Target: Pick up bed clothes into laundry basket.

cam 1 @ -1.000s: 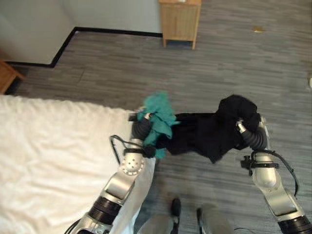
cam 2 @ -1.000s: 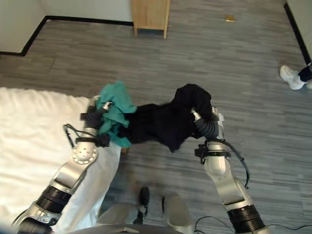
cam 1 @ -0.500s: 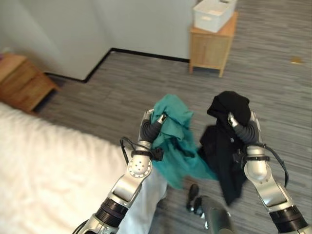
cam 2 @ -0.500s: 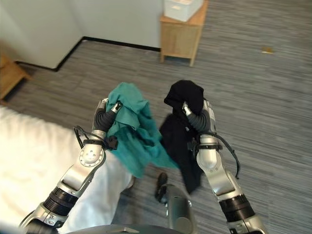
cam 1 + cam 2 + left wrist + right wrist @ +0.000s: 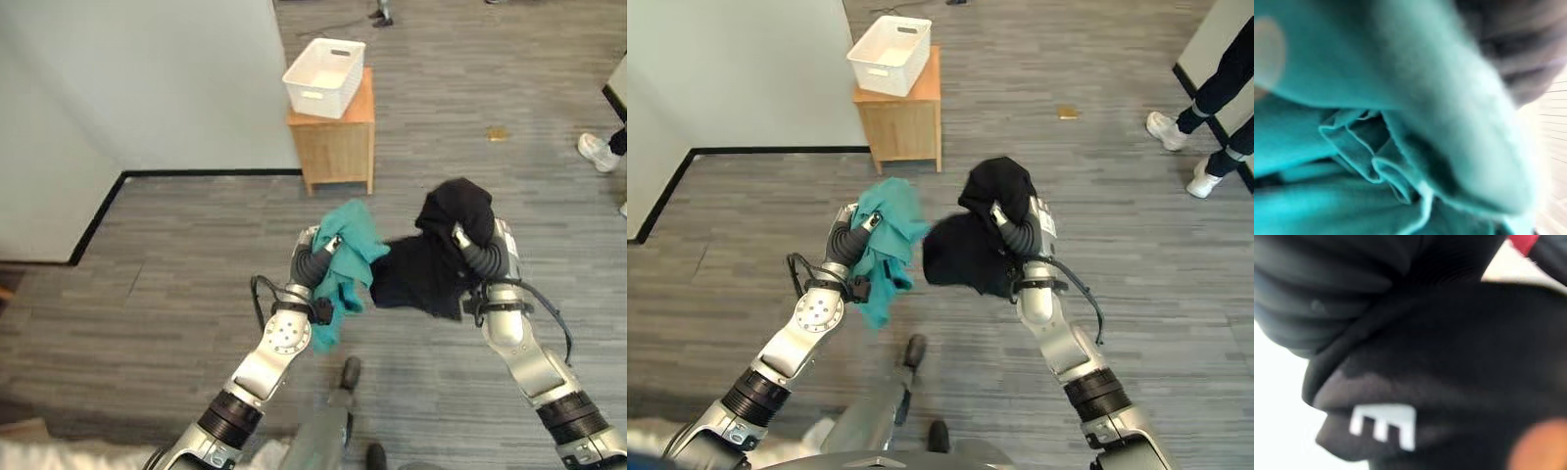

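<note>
— Where are the clothes? 
— The left hand [image 5: 312, 257] is curled round a crumpled teal cloth garment [image 5: 345, 257]; the right hand [image 5: 480, 253] clutches a bunched black cloth garment [image 5: 431, 269]; both hang above the grey striped floor [image 5: 176, 274].
— And the basket? 
— The white plastic laundry basket [image 5: 324, 76] sits on a small wooden cabinet [image 5: 335, 152], well apart; the right eye view adds a person's legs [image 5: 1215, 98]; the right wrist view shows a white mark [image 5: 1383, 426] on the black fabric.

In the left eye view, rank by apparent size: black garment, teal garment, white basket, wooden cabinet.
1. black garment
2. teal garment, close to it; both hang nearer the camera.
3. wooden cabinet
4. white basket.
</note>
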{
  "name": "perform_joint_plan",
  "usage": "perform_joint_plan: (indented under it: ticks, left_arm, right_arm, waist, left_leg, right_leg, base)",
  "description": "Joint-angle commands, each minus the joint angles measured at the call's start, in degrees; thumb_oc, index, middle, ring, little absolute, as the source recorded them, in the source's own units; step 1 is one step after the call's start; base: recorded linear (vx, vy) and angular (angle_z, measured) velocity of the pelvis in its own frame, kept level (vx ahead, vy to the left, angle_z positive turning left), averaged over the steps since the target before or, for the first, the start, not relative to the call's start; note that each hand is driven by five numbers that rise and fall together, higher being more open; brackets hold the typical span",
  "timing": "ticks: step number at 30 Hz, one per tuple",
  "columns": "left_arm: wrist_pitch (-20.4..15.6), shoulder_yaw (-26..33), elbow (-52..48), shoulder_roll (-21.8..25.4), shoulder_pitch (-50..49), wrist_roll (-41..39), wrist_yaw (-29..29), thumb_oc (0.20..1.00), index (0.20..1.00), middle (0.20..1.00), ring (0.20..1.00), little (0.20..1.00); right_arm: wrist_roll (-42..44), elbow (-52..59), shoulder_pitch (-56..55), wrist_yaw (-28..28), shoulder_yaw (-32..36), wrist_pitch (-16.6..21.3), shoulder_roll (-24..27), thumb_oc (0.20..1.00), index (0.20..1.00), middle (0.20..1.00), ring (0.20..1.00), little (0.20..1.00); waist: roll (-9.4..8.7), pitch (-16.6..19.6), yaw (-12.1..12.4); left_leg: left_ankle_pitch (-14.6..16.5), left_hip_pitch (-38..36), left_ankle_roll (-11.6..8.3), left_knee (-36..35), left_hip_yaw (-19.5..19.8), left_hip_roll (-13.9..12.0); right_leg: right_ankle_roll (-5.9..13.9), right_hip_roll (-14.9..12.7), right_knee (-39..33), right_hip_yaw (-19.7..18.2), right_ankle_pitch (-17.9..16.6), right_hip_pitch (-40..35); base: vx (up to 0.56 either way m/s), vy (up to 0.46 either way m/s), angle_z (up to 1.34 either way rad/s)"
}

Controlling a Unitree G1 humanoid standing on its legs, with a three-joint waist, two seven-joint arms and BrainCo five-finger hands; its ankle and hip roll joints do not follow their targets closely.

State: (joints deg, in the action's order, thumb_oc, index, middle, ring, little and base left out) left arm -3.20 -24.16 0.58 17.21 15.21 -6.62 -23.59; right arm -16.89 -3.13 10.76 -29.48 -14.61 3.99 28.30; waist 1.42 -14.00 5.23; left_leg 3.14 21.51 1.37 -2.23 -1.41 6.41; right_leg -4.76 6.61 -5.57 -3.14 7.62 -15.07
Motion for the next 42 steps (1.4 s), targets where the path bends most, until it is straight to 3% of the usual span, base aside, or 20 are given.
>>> perform_joint_plan:
  ticks: [1, 3, 4, 6, 7, 9, 10, 13, 16, 20, 22, 25, 26, 27, 28, 29, 33, 34, 36, 42]
  left_arm:
    - [-3.0, -0.2, -4.2, -0.9, 4.1, -0.2, -0.3, 0.200, 0.200, 0.200, 0.200, 0.200]
    - [-3.0, -0.5, -3.9, -0.7, 2.9, -0.5, 0.4, 0.200, 0.200, 0.200, 0.200, 0.200]
    - [-2.8, -1.3, -4.2, -0.1, 3.1, -1.0, 1.3, 0.200, 0.200, 0.200, 0.200, 0.200]
    - [-2.5, -1.5, -4.0, -0.1, 3.5, -1.1, 1.1, 0.200, 0.200, 0.200, 0.200, 0.200]
    - [-2.1, -1.8, -3.4, -0.2, 4.8, -0.8, 0.5, 0.200, 0.200, 0.200, 0.200, 0.200]
    - [-1.9, -2.3, -2.2, -0.8, 6.4, -0.4, -0.2, 0.200, 0.200, 0.200, 0.200, 0.200]
    - [-1.9, -2.3, -2.2, -0.8, 6.4, -0.4, -0.2, 0.200, 0.200, 0.200, 0.200, 0.200]
    - [-2.4, -3.7, -2.5, -1.2, 7.3, 0.0, 0.1, 0.200, 0.200, 0.200, 0.200, 0.200]
    - [-2.4, -4.5, -2.0, -1.4, 8.8, 0.9, 0.1, 0.200, 0.200, 0.200, 0.200, 0.200]
    - [-2.1, -2.9, -0.9, -0.8, 8.1, 1.9, -0.2, 0.200, 0.200, 0.200, 0.200, 0.200]
    - [-2.1, -2.6, -1.1, -0.4, 7.8, 2.7, 0.7, 0.200, 0.200, 0.200, 0.200, 0.200]
    - [-2.8, -2.4, -2.3, -0.4, 6.9, 1.8, 1.0, 0.200, 0.200, 0.200, 0.200, 0.200]
    - [-3.0, -2.4, -2.1, -0.4, 7.1, 0.7, 0.7, 0.200, 0.200, 0.200, 0.200, 0.200]
    - [-3.0, -2.4, -2.0, -0.4, 7.3, 0.7, 0.7, 0.200, 0.200, 0.200, 0.200, 0.200]
    - [-2.9, -2.6, -1.8, -0.8, 7.9, -0.4, 0.1, 0.200, 0.200, 0.200, 0.200, 0.200]
    - [-2.6, -2.6, -1.7, -0.8, 8.7, -0.4, -0.2, 0.200, 0.200, 0.200, 0.200, 0.200]
    - [-2.4, -3.0, -0.6, -1.8, 11.1, -1.5, -1.7, 0.200, 0.200, 0.200, 0.200, 0.200]
    - [-2.2, -3.9, -0.5, -2.7, 10.5, -1.1, -1.8, 0.200, 0.200, 0.200, 0.200, 0.200]
    - [-2.1, -4.1, -0.2, -2.1, 9.0, -0.3, -2.3, 0.200, 0.200, 0.200, 0.200, 0.200]
    - [-2.9, -5.6, 4.2, -3.6, 15.5, -1.0, -2.4, 0.200, 0.200, 0.200, 0.200, 0.200]
  right_arm:
    - [0.5, 6.6, 1.4, -0.1, 3.1, 2.0, 0.1, 0.200, 0.200, 0.200, 0.200, 0.200]
    - [-0.8, 5.3, 0.6, 0.4, 2.7, 1.2, -0.6, 0.200, 0.200, 0.200, 0.200, 0.200]
    - [-2.5, 5.0, -1.2, 1.1, 3.5, 0.7, -0.3, 0.200, 0.200, 0.200, 0.200, 0.200]
    - [-2.7, 4.7, -1.3, 0.9, 3.8, 0.3, -0.2, 0.200, 0.200, 0.200, 0.200, 0.200]
    - [-3.0, 4.7, -0.9, 1.4, 3.7, -0.2, -0.2, 0.200, 0.200, 0.200, 0.200, 0.200]
    - [-3.0, 4.4, -0.9, 1.4, 4.4, 0.1, 0.0, 0.200, 0.200, 0.200, 0.200, 0.200]
    - [-3.0, 4.4, -0.9, 1.4, 4.4, 0.1, 0.1, 0.200, 0.200, 0.200, 0.200, 0.200]
    - [-1.8, 5.1, -2.9, 0.7, 6.6, 0.7, 0.3, 0.200, 0.200, 0.200, 0.200, 0.200]
    - [-1.5, 5.7, -4.1, -0.5, 8.4, 0.9, 0.7, 0.200, 0.200, 0.200, 0.200, 0.200]
    - [-3.3, 4.3, -3.8, -0.4, 7.0, 0.0, 0.4, 0.200, 0.200, 0.200, 0.200, 0.200]
    - [-3.6, 3.4, -4.0, -0.5, 6.8, -0.1, 0.3, 0.200, 0.200, 0.200, 0.200, 0.200]
    - [-3.9, 3.0, -2.6, -2.2, 8.1, 0.0, 2.1, 0.200, 0.200, 0.200, 0.200, 0.200]
    - [-4.0, 2.9, -0.8, -3.0, 8.3, -0.4, 3.0, 0.200, 0.200, 0.200, 0.200, 0.200]
    - [-3.9, 2.8, -0.6, -3.0, 8.4, -0.4, 3.0, 0.200, 0.200, 0.200, 0.200, 0.200]
    - [-4.3, 2.5, 2.5, -5.6, 8.9, -1.5, 4.6, 0.200, 0.200, 0.200, 0.200, 0.200]
    - [-4.4, 2.1, 4.1, -6.7, 9.3, -2.1, 5.4, 0.200, 0.200, 0.200, 0.200, 0.200]
    - [-3.3, 0.6, 8.5, -9.6, 9.7, -3.0, 7.6, 0.200, 0.200, 0.200, 0.200, 0.200]
    - [-5.2, -2.5, 10.0, -10.3, 10.2, -5.1, 11.1, 0.200, 0.200, 0.200, 0.200, 0.200]
    - [-7.9, -2.1, 8.7, -11.6, 11.4, -6.1, 12.1, 0.200, 0.200, 0.200, 0.200, 0.200]
    - [-5.8, -2.3, 12.6, -11.7, 14.5, -6.7, 16.3, 0.200, 0.200, 0.200, 0.200, 0.200]
  waist:
    - [2.64, 2.0, 4.3]
    - [1.65, 4.0, 5.6]
    - [0.50, 4.3, 5.5]
    - [0.21, 4.0, 4.7]
    - [1.25, 2.5, 2.2]
    - [3.71, 1.8, -1.0]
    - [3.60, 1.7, -1.4]
    - [3.84, 1.4, -4.1]
    - [2.82, 2.2, -5.7]
    - [0.66, 2.7, -4.9]
    - [-0.76, 4.0, -4.1]
    - [-0.82, 4.8, -3.1]
    - [-0.91, 3.4, -2.2]
    - [-1.10, 3.5, -2.4]
    - [-1.44, 1.3, 0.1]
    - [-1.64, 0.7, 0.7]
    - [-2.17, -0.1, 2.6]
    - [-1.11, 1.3, 4.1]
    - [-1.19, 1.7, 4.4]
    - [-2.41, 2.3, 2.8]
  left_leg:
    - [-10.6, -7.4, -0.54, -1.4, 0.4, -1.3]
    - [-11.6, -8.7, 0.89, -1.3, 4.2, 1.1]
    - [-11.1, -12.0, 2.06, -1.3, 5.8, 1.7]
    - [-10.3, -14.1, 2.56, -1.5, 6.5, 2.1]
    - [-8.6, -18.8, 4.01, -2.2, 10.2, 1.9]
    - [-6.7, -23.6, 4.16, -2.8, 14.4, 0.0]
    - [-6.5, -23.7, 4.12, -2.8, 14.8, 0.2]
    - [-4.2, -26.7, 2.52, -2.8, 19.7, -0.3]
    - [-1.7, -29.2, 0.89, -2.8, 22.4, 0.0]
    - [4.7, -35.2, 0.19, -2.8, 18.3, -1.7]
    - [7.3, -37.7, -0.02, -1.6, 15.5, -3.1]
    - [6.3, -32.9, -3.17, 18.4, 11.3, -5.4]
    - [2.9, -26.8, -4.16, 30.6, 11.1, -4.9]
    - [2.9, -25.6, -4.14, 31.8, 11.2, -4.5]
    - [-0.6, -16.2, -2.94, 48.4, 11.7, -1.2]
    - [-0.1, -12.4, -2.05, 50.9, 11.6, -0.4]
    - [2.8, -10.1, -1.26, 39.2, 11.4, -3.0]
    - [1.0, -14.5, -1.92, 14.0, 16.1, -3.3]
    - [-1.4, -16.9, -2.13, 12.3, 16.4, -3.9]
    - [-1.3, -21.6, -2.77, 5.1, 16.1, -5.9]
  right_leg:
    - [5.85, -2.3, 0.6, 0.3, 2.1, 0.7]
    - [6.45, -4.8, 1.5, -0.4, 2.6, -1.1]
    - [8.83, -6.3, 12.2, 0.6, 1.5, 1.0]
    - [10.48, -7.7, 20.3, 0.9, -1.5, 3.6]
    - [11.66, -7.1, 37.5, -0.6, -9.8, 12.6]
    - [10.09, -2.7, 45.2, -2.9, -6.9, 21.5]
    - [9.99, -2.9, 45.5, -2.5, -6.4, 21.5]
    - [8.63, -1.8, 36.3, -1.2, -0.9, 25.2]
    - [9.29, -2.8, 18.8, 0.7, -3.7, 26.3]
    - [11.16, -6.1, 6.4, 16.3, -10.1, 25.7]
    - [10.18, -6.0, 4.4, 19.6, -10.0, 22.9]
    - [8.38, -4.0, 1.9, 16.6, -10.5, 16.7]
    - [7.32, -3.9, 1.4, 14.6, -10.8, 14.7]
    - [7.34, -4.1, 1.4, 14.8, -11.2, 15.3]
    - [5.73, -4.1, 1.0, 12.2, -10.4, 12.3]
    - [5.51, -4.1, 1.0, 11.0, -9.7, 11.7]
    - [6.34, -4.9, 1.0, 8.9, -7.9, 10.0]
    - [7.18, -4.2, 1.9, 6.6, -5.7, 8.5]
    - [6.86, -4.3, 3.3, 7.0, -4.1, 8.1]
    - [6.87, -5.9, 5.5, 8.5, -3.1, 8.6]
  base:
    - [0.41, 0.134, 0.17]
    - [0.60, 0.168, -0.23]
    - [0.59, 0.124, -0.54]
    - [0.41, 0.115, -0.36]
    - [0.47, 0.165, 0.26]
    - [0.47, 0.084, 1.25]
    - [0.36, 0.005, 1.73]
    - [0.37, -0.084, 1.25]
    - [0.43, -0.136, 1.48]
    - [0.40, -0.127, 0.26]
    - [0.41, -0.163, -0.48]
    - [0.39, -0.129, -0.05]
    - [0.14, -0.044, 0.05]
    - [0.03, -0.027, -0.21]
    - [0.01, -0.007, -0.38]
    - [0.08, -0.002, -0.89]
    - [0.17, 0.088, -0.74]
    - [0.25, 0.148, -0.30]
    - [0.25, 0.116, -0.50]
    - [0.07, 0.061, -0.24]
